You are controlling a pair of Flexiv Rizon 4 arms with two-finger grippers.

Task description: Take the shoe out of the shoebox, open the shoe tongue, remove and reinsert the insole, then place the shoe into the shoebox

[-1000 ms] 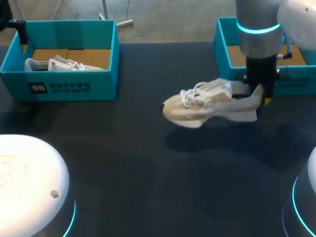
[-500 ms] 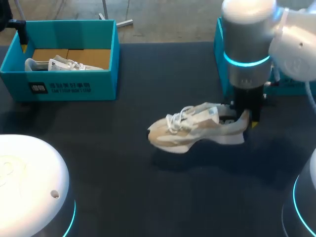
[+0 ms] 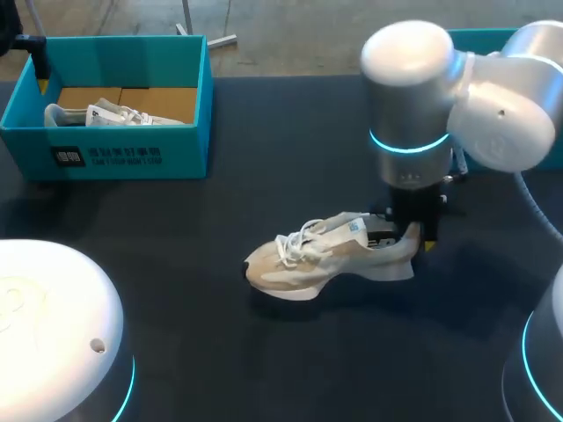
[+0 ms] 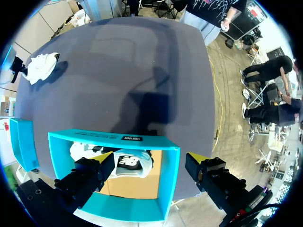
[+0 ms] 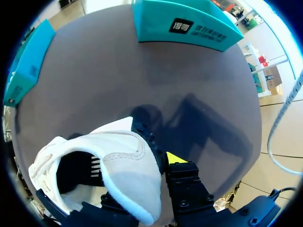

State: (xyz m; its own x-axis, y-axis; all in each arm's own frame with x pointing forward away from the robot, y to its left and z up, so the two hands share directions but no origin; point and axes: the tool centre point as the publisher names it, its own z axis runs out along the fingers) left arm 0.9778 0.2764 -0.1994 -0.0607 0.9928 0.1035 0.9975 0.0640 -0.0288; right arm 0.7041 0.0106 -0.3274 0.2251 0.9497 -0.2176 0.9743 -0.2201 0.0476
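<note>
A beige and white shoe (image 3: pixel 321 259) with white laces is low over the middle of the dark table (image 3: pixel 193 290), toe pointing left. My right gripper (image 3: pixel 412 236) is shut on its heel; in the right wrist view the heel collar (image 5: pixel 125 175) sits between the fingers, one yellow tip (image 5: pixel 174 158) showing outside it. The right shoebox (image 3: pixel 482 39) is mostly hidden behind my right arm. My left gripper (image 4: pixel 149 163) hangs wide open above the left teal shoebox (image 4: pixel 113 142), holding nothing. The far-off shoe (image 4: pixel 41 67) also shows in that view.
The left teal shoebox (image 3: pixel 114 105) stands at the back left with another white shoe (image 3: pixel 114 114) in it. My left arm's white housing (image 3: pixel 48 325) fills the front left corner. The right arm's elbow (image 3: pixel 497 114) looms over the back right.
My right arm has carried the shoe away from the right shoebox, leftward and toward the front, and lowered it close to the table. The left gripper has stayed put.
</note>
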